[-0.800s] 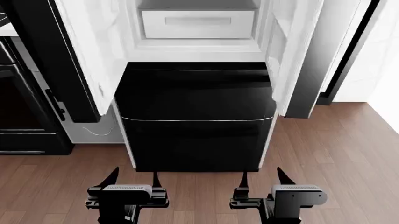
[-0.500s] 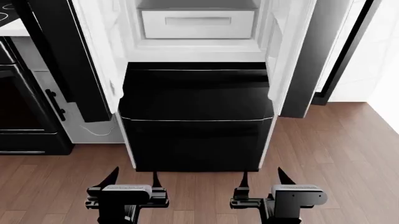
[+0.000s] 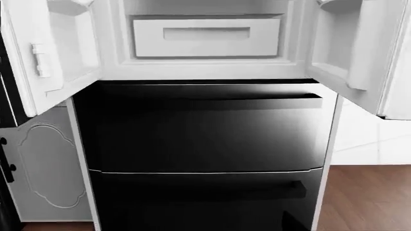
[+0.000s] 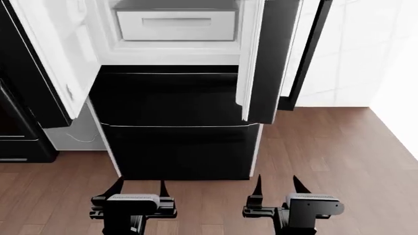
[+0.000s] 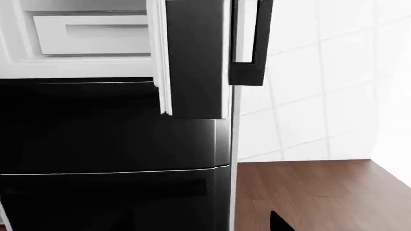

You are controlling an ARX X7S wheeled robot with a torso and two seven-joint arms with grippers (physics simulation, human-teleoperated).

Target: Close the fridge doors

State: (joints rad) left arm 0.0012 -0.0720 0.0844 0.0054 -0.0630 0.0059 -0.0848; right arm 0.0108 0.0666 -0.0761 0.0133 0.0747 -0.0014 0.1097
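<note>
Fridge doors are standing open in the left wrist view: the left fridge door (image 3: 45, 53) is showing its white lining with a shelf rim, the right fridge door (image 3: 359, 53) is doing the same across from it, and between them a white inner drawer (image 3: 205, 37) is sitting above the glossy black lower drawer fronts (image 3: 205, 130). Only a dark fingertip of the left arm is showing here, so this view is telling nothing about its grip.

From the head view, the left door (image 4: 49, 54) is swinging wide toward the oven side, while the right door (image 4: 265, 58) is standing nearly edge-on, its tall axis upright and its black outer face turned away to the robot's right. The left gripper (image 4: 140, 188) and the right gripper (image 4: 277, 186) are both hanging low over the wooden floor (image 4: 326, 156), fingers parted and holding nothing, well short of either door. Both doors are lying ahead of and above the fingertips; I judge the right arm nearer its door's free edge, with a push from the right inward being what that door calls for.

In the right wrist view, the right door (image 5: 192, 57) is filling the upper middle, edge forward, its handle (image 5: 247, 43) beside the tiled wall (image 5: 321, 86). Its own fingers are not clearly showing here.
</note>
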